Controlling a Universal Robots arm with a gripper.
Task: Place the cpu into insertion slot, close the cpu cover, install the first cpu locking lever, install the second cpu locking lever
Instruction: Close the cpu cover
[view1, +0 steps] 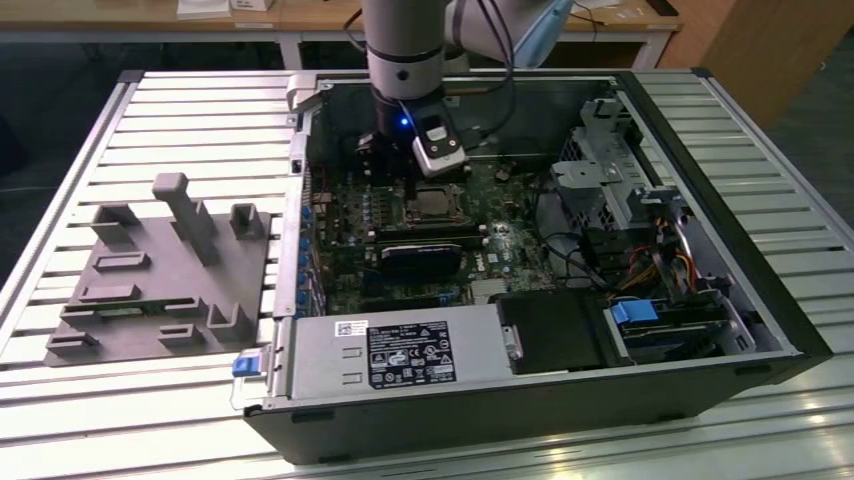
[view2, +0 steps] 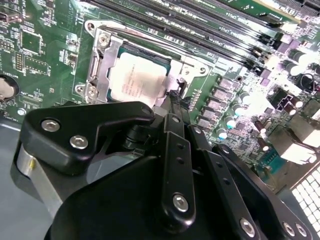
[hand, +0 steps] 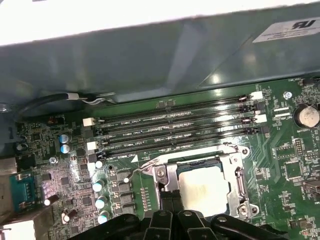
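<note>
One cpu (view2: 137, 82) was seated under the cover (view2: 100, 65); the hand (view2: 173, 97), closed empty, was held at its 11 o'clock in the exterior view, probably to push a lever (hand: 142, 166).

Gripper (view1: 398, 185) at insertion slot (view1: 434, 203) edge, mobo (view1: 514, 245), open PC case (view1: 561, 415).

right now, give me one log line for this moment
cpu: in insertion slot | cpu cover: down | gripper: shut, at slot's edge
</note>
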